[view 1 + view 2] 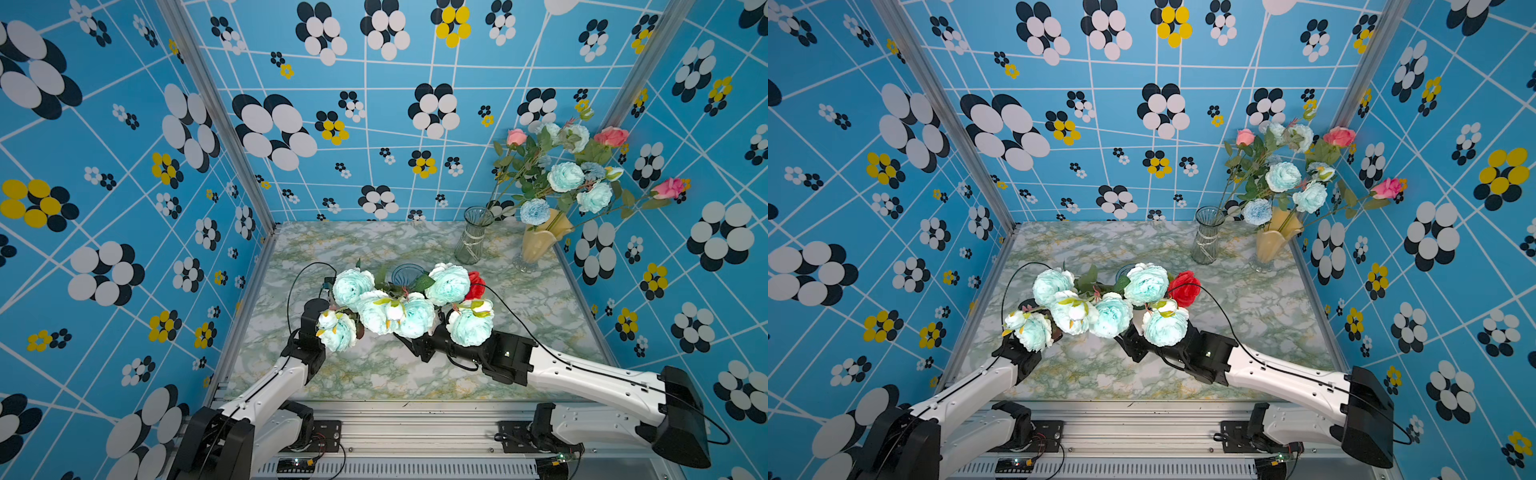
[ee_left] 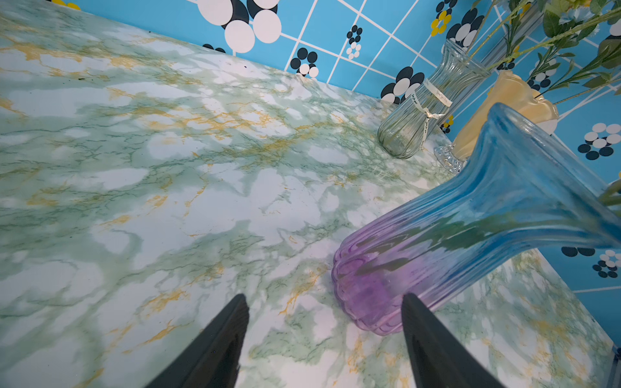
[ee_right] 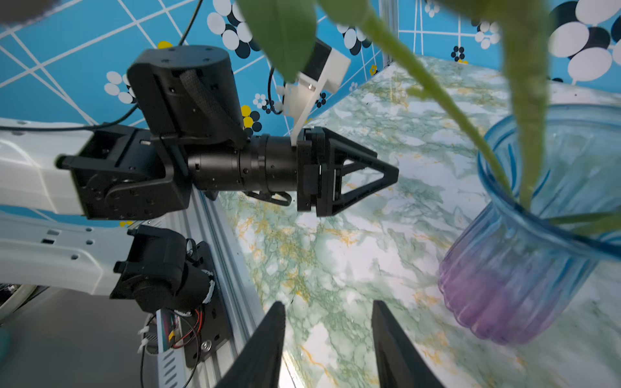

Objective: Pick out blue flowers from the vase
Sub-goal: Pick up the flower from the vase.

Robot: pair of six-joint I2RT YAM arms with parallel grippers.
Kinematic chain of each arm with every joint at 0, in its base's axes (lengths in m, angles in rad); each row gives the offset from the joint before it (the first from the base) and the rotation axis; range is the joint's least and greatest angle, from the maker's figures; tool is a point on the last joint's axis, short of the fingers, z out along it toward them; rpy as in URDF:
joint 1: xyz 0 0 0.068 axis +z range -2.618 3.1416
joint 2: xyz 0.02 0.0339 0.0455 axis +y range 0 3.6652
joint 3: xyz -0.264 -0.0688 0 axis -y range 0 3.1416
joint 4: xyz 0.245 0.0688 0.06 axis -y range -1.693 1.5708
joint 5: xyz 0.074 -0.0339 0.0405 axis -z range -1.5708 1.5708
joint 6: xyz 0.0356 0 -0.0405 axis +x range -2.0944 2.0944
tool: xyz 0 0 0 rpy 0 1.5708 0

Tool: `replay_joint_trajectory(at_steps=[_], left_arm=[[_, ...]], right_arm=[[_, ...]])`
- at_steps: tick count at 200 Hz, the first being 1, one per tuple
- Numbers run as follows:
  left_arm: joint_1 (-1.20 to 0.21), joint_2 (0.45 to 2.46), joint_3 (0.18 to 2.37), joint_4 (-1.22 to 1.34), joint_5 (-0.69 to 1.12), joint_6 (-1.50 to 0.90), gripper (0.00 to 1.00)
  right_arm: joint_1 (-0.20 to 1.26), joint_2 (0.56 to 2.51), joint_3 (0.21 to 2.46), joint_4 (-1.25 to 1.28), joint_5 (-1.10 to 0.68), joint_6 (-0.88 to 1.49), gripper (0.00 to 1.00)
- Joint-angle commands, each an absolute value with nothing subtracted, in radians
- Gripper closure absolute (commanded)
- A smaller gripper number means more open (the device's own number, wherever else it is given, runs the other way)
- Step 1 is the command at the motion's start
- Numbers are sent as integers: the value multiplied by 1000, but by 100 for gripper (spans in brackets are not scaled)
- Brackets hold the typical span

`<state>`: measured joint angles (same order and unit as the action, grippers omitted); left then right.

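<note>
Several pale blue flowers (image 1: pixel 390 311) (image 1: pixel 1100 311) spread out over a ribbed vase (image 2: pixel 470 228) (image 3: pixel 524 268), blue at the neck and purple at the base, in the middle of the table. A red rose (image 1: pixel 475 284) stands in it too. Green stems (image 3: pixel 437 94) lean out over its rim. My left gripper (image 2: pixel 324 295) (image 3: pixel 393 174) is open and low beside the purple base, with nothing between its fingers; in both top views the blooms partly hide it. My right gripper (image 3: pixel 327 304) (image 1: pixel 409 345) is open and empty on the vase's near side, under the blooms.
At the back right stand a clear glass vase (image 1: pixel 473 241) and a yellow vase (image 1: pixel 540 245) with pink roses and more blue flowers. Patterned walls close the table (image 1: pixel 374 374) on three sides. A metal rail runs along the front edge.
</note>
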<state>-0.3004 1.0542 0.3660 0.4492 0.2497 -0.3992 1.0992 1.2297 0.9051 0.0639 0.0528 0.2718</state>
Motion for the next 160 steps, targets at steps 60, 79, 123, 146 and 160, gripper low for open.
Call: replay_joint_trajectory(at_steps=[60,79,123,146,160], left_arm=[[-309,1073,408,469,256,-390,26],[-311,1074,409,469,258,-390,26],[-311,1083,412,470,261,-392,26],[-313,1085,413,469,263,-390,26],[-312,1084,413,468,262,-388,26]], right_arm=[[1007,1322,1054,137,192,253,49],[946,1334,1105,71,152,262,45],[843,1432,1315,-170,42,255,39],[806,1487,1396,-231,-3,246,39],[800,1513,1431,-255,-24,222,38]])
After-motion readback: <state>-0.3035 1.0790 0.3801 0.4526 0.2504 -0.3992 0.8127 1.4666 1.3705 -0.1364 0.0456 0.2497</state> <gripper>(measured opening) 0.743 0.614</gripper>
